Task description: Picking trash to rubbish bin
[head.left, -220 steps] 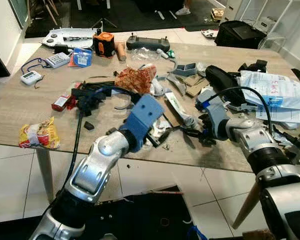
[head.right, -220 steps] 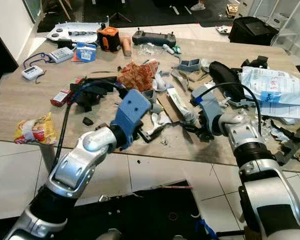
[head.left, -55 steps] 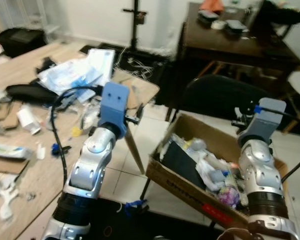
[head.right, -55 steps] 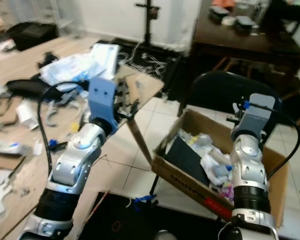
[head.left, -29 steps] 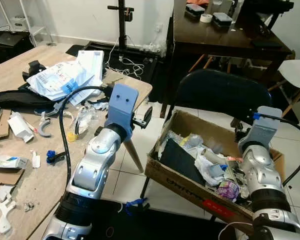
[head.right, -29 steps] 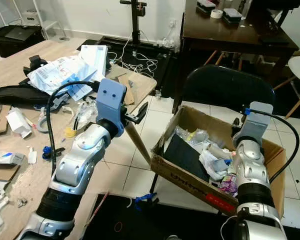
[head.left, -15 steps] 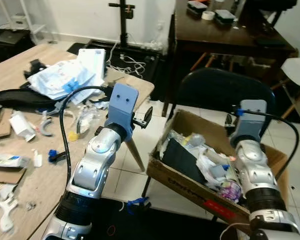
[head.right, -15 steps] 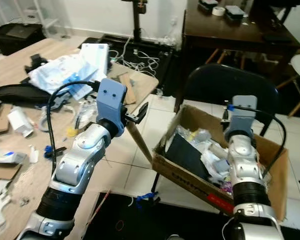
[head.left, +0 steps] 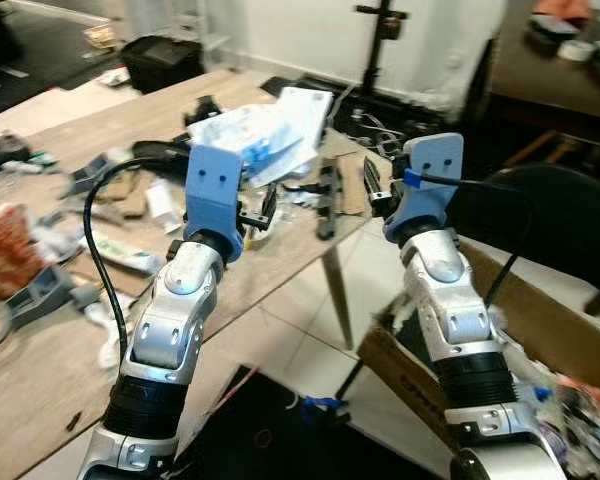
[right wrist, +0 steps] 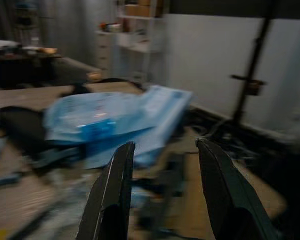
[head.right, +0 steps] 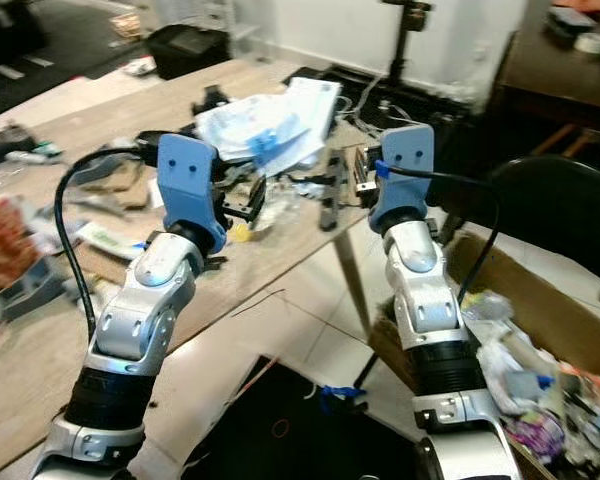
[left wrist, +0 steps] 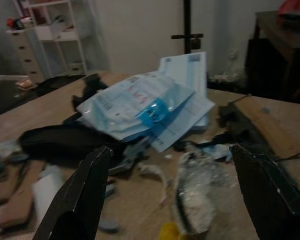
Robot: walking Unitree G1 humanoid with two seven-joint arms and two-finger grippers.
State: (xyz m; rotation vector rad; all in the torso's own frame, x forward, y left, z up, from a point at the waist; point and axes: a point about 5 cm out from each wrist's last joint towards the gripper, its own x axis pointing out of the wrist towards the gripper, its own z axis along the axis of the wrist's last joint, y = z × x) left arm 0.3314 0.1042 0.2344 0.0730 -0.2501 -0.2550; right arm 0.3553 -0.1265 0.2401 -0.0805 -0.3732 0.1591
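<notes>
Both your tools — left tool (left wrist: pixel 170 200), right tool (right wrist: pixel 162 195) — are spread and empty, facing the cluttered wooden desk (head.left: pixel 40 370) for more trash.

Home room doubling as a work area. Wooden table (head.left: pixel 280 270) across the left and centre, littered with blue-white plastic bags (head.left: pixel 265 135), cardboard scraps, small parts. Tiled floor at lower centre. Cardboard box (head.right: pixel 540 340) of trash lower right, dark chair (head.left: pixel 570 220) behind it, white shelving (left wrist: pixel 55 35) far back.
</notes>
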